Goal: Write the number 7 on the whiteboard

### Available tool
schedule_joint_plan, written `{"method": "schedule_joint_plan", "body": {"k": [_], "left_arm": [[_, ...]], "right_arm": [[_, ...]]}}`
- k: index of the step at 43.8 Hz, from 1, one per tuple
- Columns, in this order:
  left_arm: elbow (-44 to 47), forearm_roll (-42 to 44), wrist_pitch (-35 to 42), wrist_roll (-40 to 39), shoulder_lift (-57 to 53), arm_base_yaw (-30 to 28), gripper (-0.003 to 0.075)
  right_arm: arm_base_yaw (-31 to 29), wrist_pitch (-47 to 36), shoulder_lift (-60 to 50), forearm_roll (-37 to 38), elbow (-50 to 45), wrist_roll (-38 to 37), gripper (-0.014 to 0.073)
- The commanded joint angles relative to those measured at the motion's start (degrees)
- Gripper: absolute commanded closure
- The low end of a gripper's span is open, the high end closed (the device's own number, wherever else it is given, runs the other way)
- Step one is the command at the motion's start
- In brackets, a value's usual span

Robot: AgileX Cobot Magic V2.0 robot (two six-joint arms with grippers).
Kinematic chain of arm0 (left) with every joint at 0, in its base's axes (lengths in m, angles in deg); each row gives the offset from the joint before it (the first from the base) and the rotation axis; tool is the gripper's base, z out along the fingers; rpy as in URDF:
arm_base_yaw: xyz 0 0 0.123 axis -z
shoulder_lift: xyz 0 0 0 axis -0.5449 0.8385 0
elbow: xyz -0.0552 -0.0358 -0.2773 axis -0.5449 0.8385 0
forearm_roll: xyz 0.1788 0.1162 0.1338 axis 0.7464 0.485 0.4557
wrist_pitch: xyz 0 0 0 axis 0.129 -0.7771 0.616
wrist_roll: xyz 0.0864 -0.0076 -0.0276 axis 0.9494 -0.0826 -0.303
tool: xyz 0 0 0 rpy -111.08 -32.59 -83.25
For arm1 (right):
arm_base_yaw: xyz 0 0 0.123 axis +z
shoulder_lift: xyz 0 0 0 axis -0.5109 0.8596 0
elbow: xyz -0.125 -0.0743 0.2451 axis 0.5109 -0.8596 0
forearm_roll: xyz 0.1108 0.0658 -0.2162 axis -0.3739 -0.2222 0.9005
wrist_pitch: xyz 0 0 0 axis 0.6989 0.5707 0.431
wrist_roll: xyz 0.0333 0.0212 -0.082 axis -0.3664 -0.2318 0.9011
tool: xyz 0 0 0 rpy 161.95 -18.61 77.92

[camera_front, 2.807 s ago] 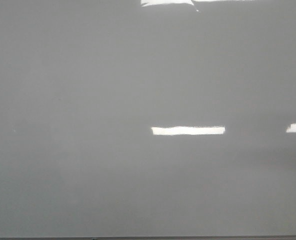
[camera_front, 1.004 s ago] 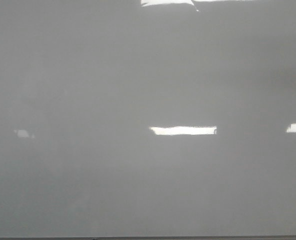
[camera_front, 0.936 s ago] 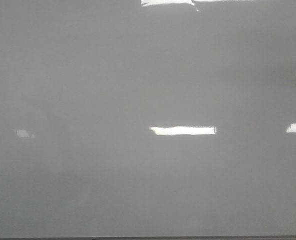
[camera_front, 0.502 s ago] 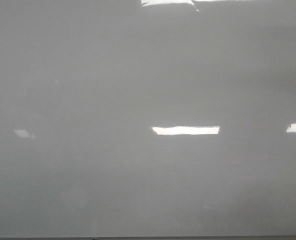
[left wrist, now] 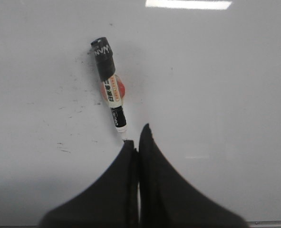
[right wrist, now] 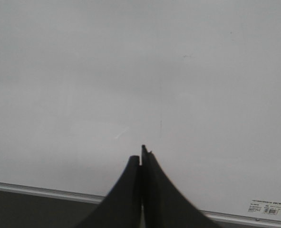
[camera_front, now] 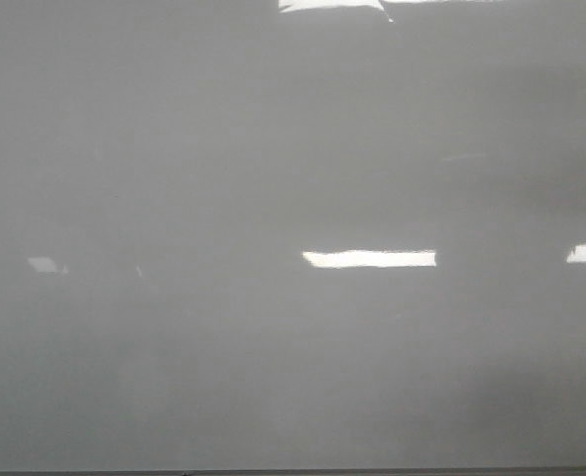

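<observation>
Left gripper (left wrist: 135, 149) closed and empty over the whiteboard (camera_front: 223, 377); right gripper (right wrist: 141, 156) pressed together, holding nothing

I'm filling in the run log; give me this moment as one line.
whiteboard: blank, no 7 visible | left gripper: jaws closed, holding nothing | right gripper: jaws closed, holding nothing

The whiteboard (camera_front: 223, 178) lies flat and fills nearly the whole front view, glossy grey-white, with a thin dark lower edge at 6 o'clock. Bright rectangular light reflections (camera_front: 369, 259) sit near its middle, at 3 o'clock and at 12 o'clock. In the left wrist view a marker (left wrist: 110, 90) with a black cap lies on the board (left wrist: 216, 85), amid faint dark smudges. The right wrist view shows a small label (right wrist: 266, 206) by the board's framed edge.
</observation>
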Motion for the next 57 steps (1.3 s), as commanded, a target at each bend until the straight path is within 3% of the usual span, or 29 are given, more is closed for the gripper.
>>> {"method": "schedule_joint_plan", "body": {"k": [1, 6, 9, 15, 20, 28, 44, 57], "left_arm": [[-2.03, -0.11, 4.38, -0.01, 1.88, 1.63, 0.0737], [-2.03, 3.34, 4.51, -0.01, 3.92, 4.07, 0.0653], [-2.03, 4.15, 4.72, -0.01, 5.02, 4.67, 0.0535], [-2.03, 4.15, 4.97, -0.01, 8.43, 4.81, 0.0255], [-2.03, 4.27, 6.07, -0.72, 12.33, 4.81, 0.0123], [-2.14, 7.96, 9.77, -6.32, 18.72, 4.69, 0.0118], [-2.14, 7.28, 20.78, -7.81, 28.87, -0.64, 0.0122], [-2.14, 6.84, 29.75, -7.81, 35.49, -0.76, 0.0122]], "right_arm": [[0.11, -3.77, 0.16, 0.00, 1.94, 0.46, 0.0409], [0.11, -4.47, 0.16, 0.00, 1.94, 0.41, 0.0125], [0.11, -4.98, 0.16, 0.00, 1.94, 0.40, 0.0016], [0.11, -5.15, 0.16, 0.00, 1.94, 0.40, -0.0041], [0.11, -5.15, 0.16, 0.00, 1.94, 0.40, -0.0041], [0.11, -5.15, 0.16, 0.00, 1.94, 0.40, -0.0041], [0.11, -5.28, 0.16, 0.00, 1.94, 0.40, -0.0041], [0.11, -5.28, 0.16, 0.00, 1.94, 0.40, -0.0041]]}}
